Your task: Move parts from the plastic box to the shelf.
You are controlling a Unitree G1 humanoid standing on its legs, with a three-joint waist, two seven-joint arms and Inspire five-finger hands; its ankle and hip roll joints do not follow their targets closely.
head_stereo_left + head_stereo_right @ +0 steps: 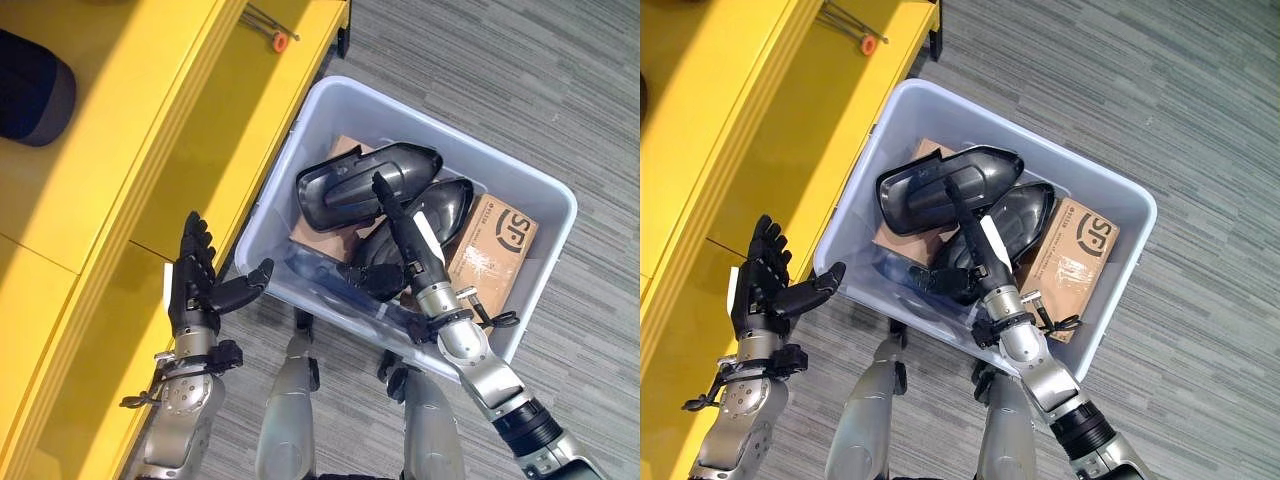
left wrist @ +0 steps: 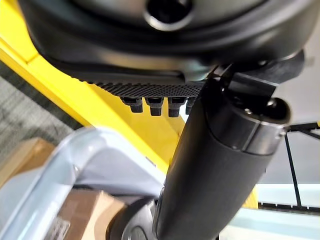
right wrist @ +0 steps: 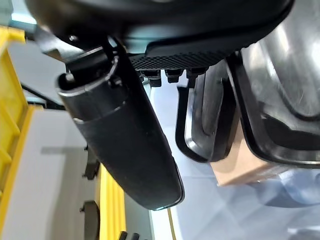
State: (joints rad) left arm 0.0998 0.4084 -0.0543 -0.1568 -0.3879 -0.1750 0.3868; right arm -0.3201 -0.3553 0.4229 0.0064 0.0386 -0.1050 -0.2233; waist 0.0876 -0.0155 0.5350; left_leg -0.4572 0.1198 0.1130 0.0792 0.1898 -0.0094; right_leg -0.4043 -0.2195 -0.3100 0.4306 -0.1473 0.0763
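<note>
A: Start at the right hand (image 1: 412, 243). What's it doing?

B: It's reached into the plastic box (image 1: 545, 195) with its fingers stretched out straight, hovering above the upper black shell (image 1: 365, 180). The thumb sticks out to the side near the lower black shell (image 1: 425, 215). It holds nothing yet.

A: So the parts haven't left the box?

B: No, both shells sit there, stacked over cardboard cartons (image 1: 495, 240).

A: And the left hand (image 1: 200, 285)?

B: Open too, thumb out, hanging between the box's near corner and the yellow shelf (image 1: 110, 150). Nothing in it.

A: What worries you?

B: The shells look smooth and curved, and they overlap. I'd guess a one-handed pinch on the rim could slip, or lifting the top one could drag the other along and tip it out.

A: Anything else?

B: The box stands just beside the shelf, so a long shell swung across could knock the shelf edge or the left hand.
</note>
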